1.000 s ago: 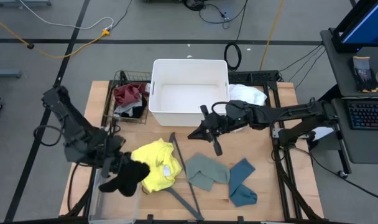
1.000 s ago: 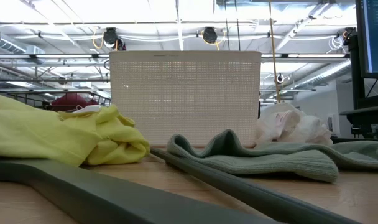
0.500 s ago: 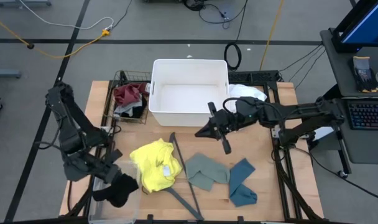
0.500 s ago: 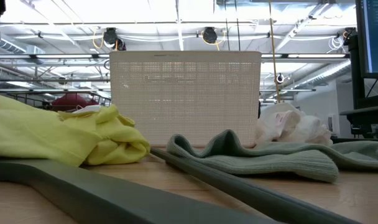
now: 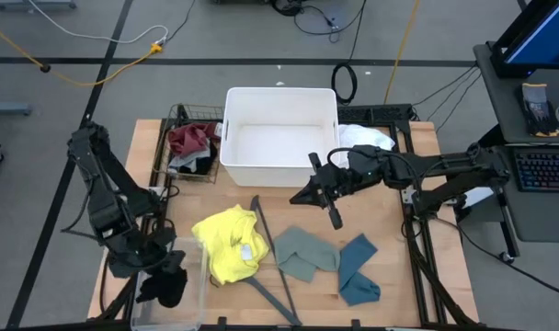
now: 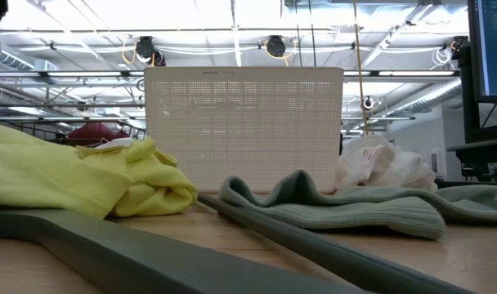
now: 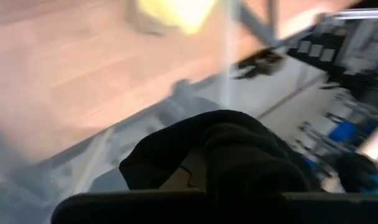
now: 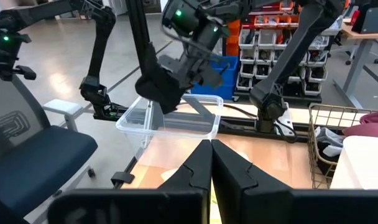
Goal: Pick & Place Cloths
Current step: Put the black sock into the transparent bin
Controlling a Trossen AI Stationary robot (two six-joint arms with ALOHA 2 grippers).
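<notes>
The wooden bench (image 5: pixel 417 276) carries a white rectangular plastic tub (image 5: pixel 279 136) at twelve o'clock and a clear plastic bin (image 5: pixel 174 290) at seven o'clock. The left pincer (image 5: pixel 162 278) is pinching a black soft cloth (image 5: pixel 165 287) over that clear bin, so I judge the placing step is in hand; next it needs to spread and drop the cloth. The right pincer (image 5: pixel 324 199), fingers pressed together, waits near the centre. The yellow crumpled cloth (image 5: pixel 229 244) lies just left of the bench's centre.
</notes>
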